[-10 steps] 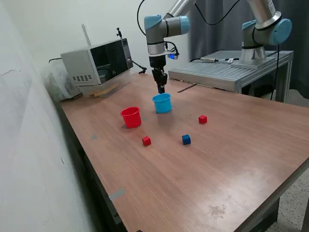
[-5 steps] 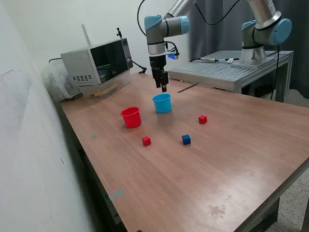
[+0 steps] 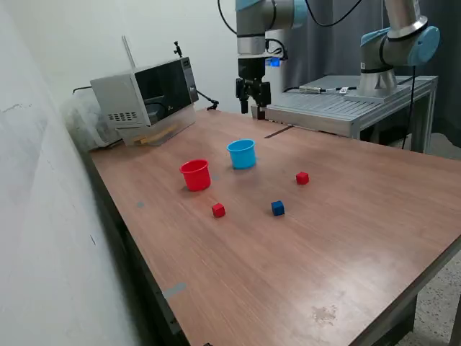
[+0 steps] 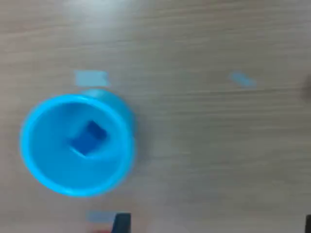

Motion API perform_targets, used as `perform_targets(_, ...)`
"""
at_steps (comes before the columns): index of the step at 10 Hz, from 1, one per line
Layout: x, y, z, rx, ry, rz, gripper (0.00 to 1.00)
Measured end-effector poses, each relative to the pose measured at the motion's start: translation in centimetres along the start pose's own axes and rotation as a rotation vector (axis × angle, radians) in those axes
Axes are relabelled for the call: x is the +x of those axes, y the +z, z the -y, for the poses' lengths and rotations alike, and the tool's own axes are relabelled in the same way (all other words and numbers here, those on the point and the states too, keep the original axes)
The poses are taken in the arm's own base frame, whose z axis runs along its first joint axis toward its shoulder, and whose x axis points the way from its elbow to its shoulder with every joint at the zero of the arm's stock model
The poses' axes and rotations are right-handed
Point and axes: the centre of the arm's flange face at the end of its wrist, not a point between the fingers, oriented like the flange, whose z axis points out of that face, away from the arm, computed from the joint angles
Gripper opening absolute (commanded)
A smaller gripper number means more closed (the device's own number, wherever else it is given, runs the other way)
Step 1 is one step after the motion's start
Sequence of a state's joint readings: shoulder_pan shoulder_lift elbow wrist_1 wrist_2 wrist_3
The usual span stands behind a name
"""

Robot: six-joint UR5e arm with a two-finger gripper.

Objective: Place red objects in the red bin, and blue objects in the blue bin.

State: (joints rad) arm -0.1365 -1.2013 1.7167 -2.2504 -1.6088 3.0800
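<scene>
The blue bin [image 3: 242, 153] stands upright mid-table with the red bin [image 3: 195, 174] beside it, toward the exterior view's left. In the wrist view, one blue cube [image 4: 87, 138] lies inside the blue bin [image 4: 53, 165]. Another blue cube [image 3: 278, 207] lies on the table in front of the bins. One red cube [image 3: 218, 210] lies in front of the red bin. The other red cube [image 3: 302, 177] lies further to the exterior view's right. My gripper [image 3: 252, 109] is open and empty, high above the table behind the blue bin. Two fingertips show at the wrist view's edges.
A microwave [image 3: 144, 97] stands at the back, on the exterior view's left. A grey metal platform [image 3: 338, 104] carrying a second arm [image 3: 392, 50] stands at the back right. A wall runs along the left side. The table's front edge [image 3: 403, 288] is near.
My gripper has risen from just over the blue bin and moved back and toward the exterior view's right. The cubes and bins on the table have not moved.
</scene>
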Motion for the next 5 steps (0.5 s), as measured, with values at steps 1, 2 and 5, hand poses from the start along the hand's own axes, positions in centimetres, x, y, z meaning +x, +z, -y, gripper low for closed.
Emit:
perform_targets(1,2.8,-2.7,1.0,-0.02,-0.041,-0.008,1.0)
perform_targets(2,5.2,-5.4,2.3,-0.031,-0.069,-0.015,1.0)
perform_targets(5,10.7,-12.2,6.4,-0.058,-0.069,-0.038,1.0)
